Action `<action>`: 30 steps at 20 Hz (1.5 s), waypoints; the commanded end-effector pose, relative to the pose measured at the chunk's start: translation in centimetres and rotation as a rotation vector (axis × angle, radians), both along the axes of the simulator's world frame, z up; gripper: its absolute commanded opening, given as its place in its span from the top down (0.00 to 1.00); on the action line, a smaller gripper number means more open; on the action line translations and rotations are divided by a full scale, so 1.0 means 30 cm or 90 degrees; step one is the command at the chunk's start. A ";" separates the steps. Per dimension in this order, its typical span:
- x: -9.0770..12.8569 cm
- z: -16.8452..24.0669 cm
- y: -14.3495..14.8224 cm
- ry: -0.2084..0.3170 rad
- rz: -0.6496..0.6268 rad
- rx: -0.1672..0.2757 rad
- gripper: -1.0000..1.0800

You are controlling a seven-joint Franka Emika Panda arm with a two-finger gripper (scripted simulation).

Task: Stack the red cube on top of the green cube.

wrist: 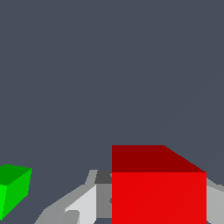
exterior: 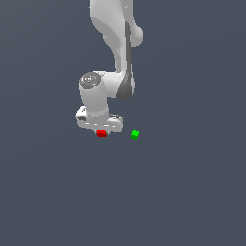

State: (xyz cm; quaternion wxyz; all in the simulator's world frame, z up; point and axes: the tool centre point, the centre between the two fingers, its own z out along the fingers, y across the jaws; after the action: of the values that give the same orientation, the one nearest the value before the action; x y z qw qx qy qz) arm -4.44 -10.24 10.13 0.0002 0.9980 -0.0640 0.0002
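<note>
On the exterior view's left, the white robot gripper (exterior: pixel 101 133) sits low, fingers clamped on the tiny bright-red cube (exterior: pixel 101 133), which peeks out beneath the hand. Wrist view: that red cube (wrist: pixel 158 197) fills the space between the grey fingers (wrist: pixel 83 203). To the exterior view's right, near but apart, sits the tiny bright-green cube (exterior: pixel 135 135).

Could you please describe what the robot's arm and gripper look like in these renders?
The arm is glossy white with rounded, tube-like links and a dark grey seam at the joint; a grey disc caps the wrist housing. The gripper is a flat white bar-shaped body. In the wrist view its fingers appear pale grey and white, blocky and angular. No cables show, but small markings do.
</note>
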 end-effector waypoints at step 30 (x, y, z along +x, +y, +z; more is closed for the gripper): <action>-0.116 -0.132 0.562 0.000 0.001 0.000 0.04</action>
State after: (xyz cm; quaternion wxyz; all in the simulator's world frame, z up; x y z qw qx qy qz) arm -7.91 6.64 6.19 -0.0002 0.9980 -0.0633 0.0000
